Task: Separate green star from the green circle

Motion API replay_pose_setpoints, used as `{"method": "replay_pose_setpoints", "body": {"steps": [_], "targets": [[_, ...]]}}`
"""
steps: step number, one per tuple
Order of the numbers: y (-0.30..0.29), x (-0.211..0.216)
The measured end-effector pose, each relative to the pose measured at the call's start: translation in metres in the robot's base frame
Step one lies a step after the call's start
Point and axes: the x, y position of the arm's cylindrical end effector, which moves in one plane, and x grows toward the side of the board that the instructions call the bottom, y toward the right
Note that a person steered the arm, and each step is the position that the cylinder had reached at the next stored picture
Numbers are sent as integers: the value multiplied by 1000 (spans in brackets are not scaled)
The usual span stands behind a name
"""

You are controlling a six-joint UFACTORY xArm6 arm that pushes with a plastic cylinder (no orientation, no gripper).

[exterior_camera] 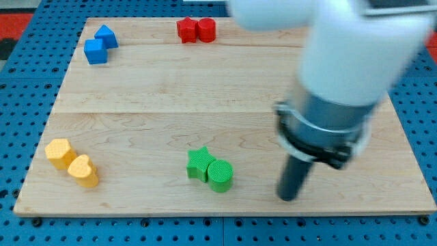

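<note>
**Green pair touching, tip to their right**

The green star (199, 163) touches the green circle (220, 175) near the tabletop's (205, 89) bottom edge. My tip (288, 197) rests apart, toward the view's right. No gripper exists. Yellow blocks (72, 162) sit bottom left, blue blocks (100, 44) top left, red blocks (196, 30) top centre.

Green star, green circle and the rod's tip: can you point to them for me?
green star (199, 163), camera view, on its top face.
green circle (220, 174), camera view, on its round top.
my tip (289, 197), camera view, the rod's very end.
</note>
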Motion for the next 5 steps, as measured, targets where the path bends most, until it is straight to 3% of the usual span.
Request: {"method": "replay_pose_setpoints", "body": {"steps": [1, 2, 4, 5], "targets": [[-56, -28], [0, -4], [-107, 21], [-101, 22]]}}
